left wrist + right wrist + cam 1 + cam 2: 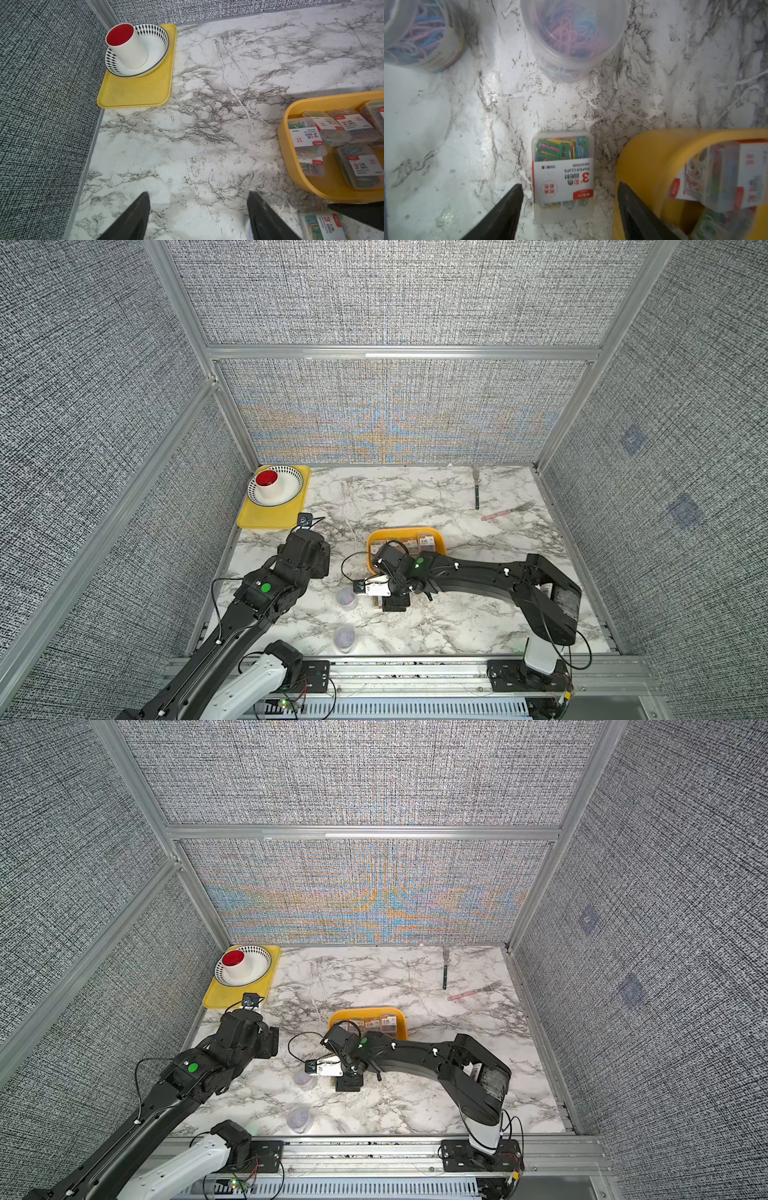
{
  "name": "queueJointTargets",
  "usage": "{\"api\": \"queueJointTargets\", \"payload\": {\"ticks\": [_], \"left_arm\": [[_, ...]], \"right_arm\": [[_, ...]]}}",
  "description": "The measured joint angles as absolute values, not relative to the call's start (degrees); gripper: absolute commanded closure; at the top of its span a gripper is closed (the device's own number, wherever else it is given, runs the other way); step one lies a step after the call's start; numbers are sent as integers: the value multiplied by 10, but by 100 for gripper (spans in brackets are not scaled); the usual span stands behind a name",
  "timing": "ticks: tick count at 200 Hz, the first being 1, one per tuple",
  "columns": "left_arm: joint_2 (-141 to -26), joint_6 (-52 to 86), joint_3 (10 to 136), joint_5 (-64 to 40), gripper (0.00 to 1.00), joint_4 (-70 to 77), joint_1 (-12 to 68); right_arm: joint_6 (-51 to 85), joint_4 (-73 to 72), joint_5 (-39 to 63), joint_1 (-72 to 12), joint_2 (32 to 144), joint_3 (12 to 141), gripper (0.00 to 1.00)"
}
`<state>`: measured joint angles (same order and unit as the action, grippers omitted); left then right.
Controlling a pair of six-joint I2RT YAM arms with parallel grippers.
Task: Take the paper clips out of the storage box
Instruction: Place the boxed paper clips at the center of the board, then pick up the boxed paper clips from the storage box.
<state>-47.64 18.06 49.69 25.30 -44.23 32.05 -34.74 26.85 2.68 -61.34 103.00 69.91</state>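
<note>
The storage box (437,536) is a deep yellow-orange tub near the table's middle, and several rectangular labelled packs of paper clips (305,141) lie in it. Another rectangular pack (562,176) lies flat on the marble just outside the tub wall (654,166). My right gripper (570,184) stands open over that pack, with a gap between it and each finger. Two round tubs of clips (571,37) (419,33) stand on the table beyond it, also seen in a top view (347,598) (345,637). My left gripper (198,192) is open over bare marble, left of the tub.
A flat yellow tray (266,516) in the back left corner carries a patterned bowl (297,479) with a white cup (270,487), red inside. Two forks (478,485) (509,512) lie at the back right. Booth walls close in three sides.
</note>
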Motion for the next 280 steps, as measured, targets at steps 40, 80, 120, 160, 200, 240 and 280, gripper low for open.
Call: {"api": "queueJointTargets", "payload": {"ticks": [40, 80, 120, 160, 200, 240, 280], "left_arm": [[-475, 181, 497, 254, 24, -442, 319], [-476, 181, 495, 256, 24, -442, 319], [-484, 193, 495, 260, 25, -444, 319], [-490, 217, 508, 248, 29, -455, 319], [-495, 243, 529, 201, 35, -466, 319], [-564, 266, 562, 147, 39, -466, 337], [-673, 283, 619, 133, 38, -464, 416]], "right_arm": [[-331, 268, 26, -631, 968, 693, 25], [-287, 256, 17, -638, 881, 648, 25], [-179, 243, -60, -621, 824, 614, 26], [-33, 272, -133, -543, 802, 593, 28], [74, 274, -161, -451, 704, 534, 28], [136, 255, -164, -368, 630, 487, 28], [165, 256, -153, -312, 616, 472, 27]]}}
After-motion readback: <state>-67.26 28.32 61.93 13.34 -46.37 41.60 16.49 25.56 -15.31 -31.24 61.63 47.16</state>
